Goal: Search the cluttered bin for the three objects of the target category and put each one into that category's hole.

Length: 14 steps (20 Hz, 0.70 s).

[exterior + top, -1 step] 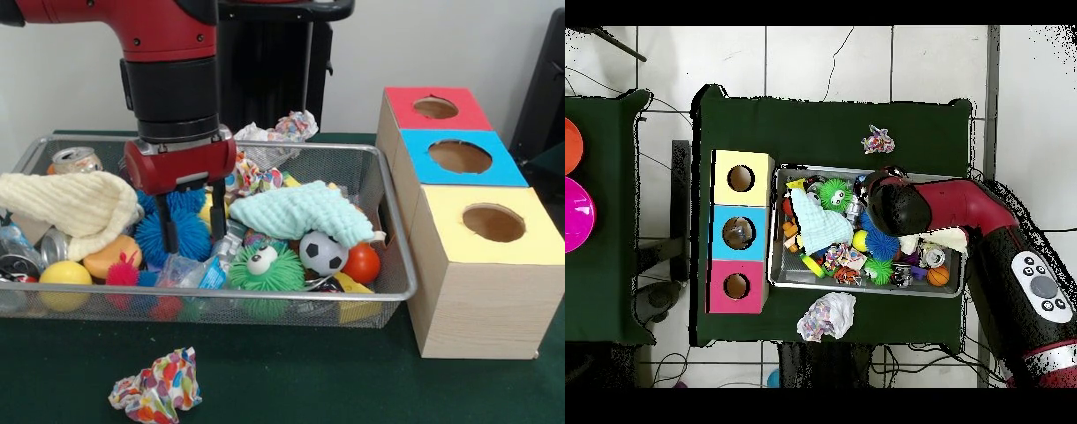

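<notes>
Tool is down inside the wire bin, fingers spread open and straddling the blue spiky ball, nothing gripped yet. Target category isn't stated; likely candidates are the spiky toys: blue one under the tool, green one with an eye near the front wall, both still in the bin.

Risks: the spiky ball is soft and squishy, so it may squirt out on closing. The fingers could also snag the plastic wrapper or the cream knit cloth just beside it and drag them up. The mint cloth covers part of the pile and may be hiding things.

Room: bin is packed, walls close on all sides, so straight up is the clear exit. The three-hole box sits touching the bin's end, holes unobstructed. Crumpled paper lies on the table out front, well apart.
</notes>
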Motion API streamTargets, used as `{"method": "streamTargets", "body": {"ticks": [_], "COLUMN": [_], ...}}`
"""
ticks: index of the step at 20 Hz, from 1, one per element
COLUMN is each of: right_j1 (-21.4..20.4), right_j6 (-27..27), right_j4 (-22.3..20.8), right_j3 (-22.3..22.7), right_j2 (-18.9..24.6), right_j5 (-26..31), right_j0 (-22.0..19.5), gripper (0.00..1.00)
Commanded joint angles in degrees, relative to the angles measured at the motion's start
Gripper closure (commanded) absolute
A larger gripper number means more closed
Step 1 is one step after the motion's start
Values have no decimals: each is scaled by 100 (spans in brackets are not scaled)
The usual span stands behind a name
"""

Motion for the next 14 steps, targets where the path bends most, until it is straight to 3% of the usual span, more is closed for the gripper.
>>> {"method": "streamTargets", "body": {"ticks": [1,9,14], "right_j1": [206,285,63], "right_j6": [-1861,-1772,-1564], "right_j4": [-392,-452,-270], "right_j3": [-70,-75,28], "right_j2": [304,288,274], "right_j5": [689,592,753], "right_j0": [-62,-58,-38], "gripper": [0,0,0]}}
